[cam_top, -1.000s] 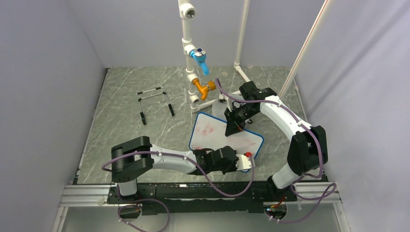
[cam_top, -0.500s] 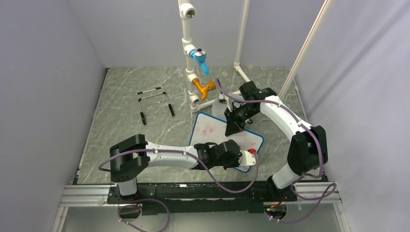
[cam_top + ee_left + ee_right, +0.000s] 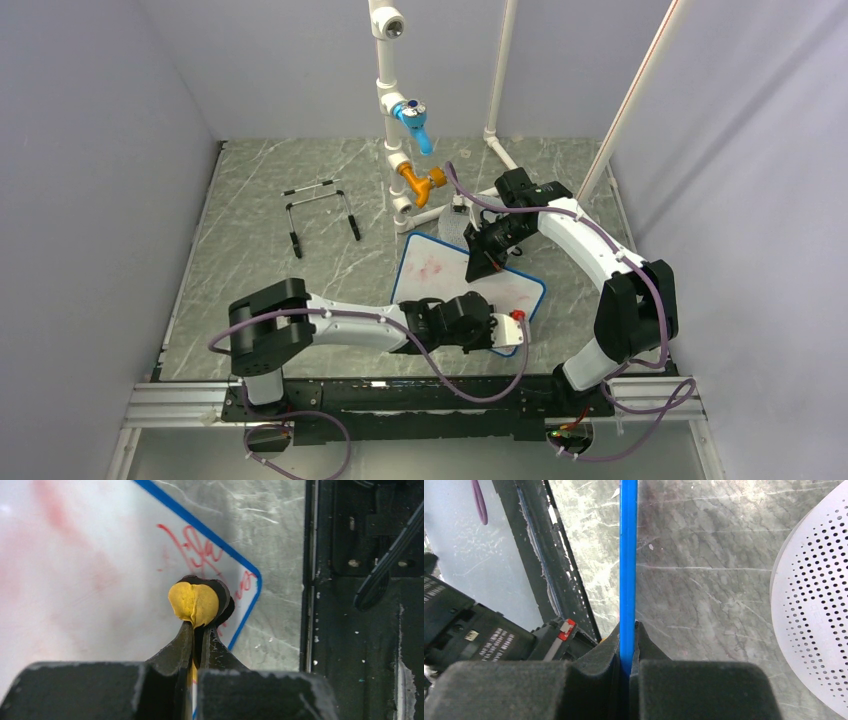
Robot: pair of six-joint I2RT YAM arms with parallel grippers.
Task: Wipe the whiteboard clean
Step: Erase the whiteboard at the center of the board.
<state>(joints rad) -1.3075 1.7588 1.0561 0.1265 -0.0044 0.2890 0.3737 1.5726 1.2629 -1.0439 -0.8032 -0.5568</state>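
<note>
The desk, grey marble, carries everything. On it, ctr-right, lies the whiteboard. It sits skewed between the two arms, w/ its far edge just beside a grey perforated disc.

At that far edge the right tool has its jaws pressed together on the blue frame, pinching the rim. My read is that it's bracing the board so it won't slide. Can't tell whether that edge is lifted off the desk or flat.

At the near-right corner the left tool is clamped tight on a yellow pad w/ a dark backing. The pad is down at the board face; contact looks likely but can't be confirmed from the wrist view.

Progress, as a judgement:
- Done: most of the face carries no readable marks. The ctr and left part show only pink smears, i.e. ink spread thin, not cleared.
- Left: sharp red writing sits between the pad and the corner, plus a few strokes right at the frame. That patch is untouched so far.
- Also left: the pink haze needs more passes before the board reads white.

Approx past halfway for legible ink, less so for a clean surface. The corner strokes lie close to the rim, so the pad will have to work right up to the frame w/o slipping off onto the desk.
</note>
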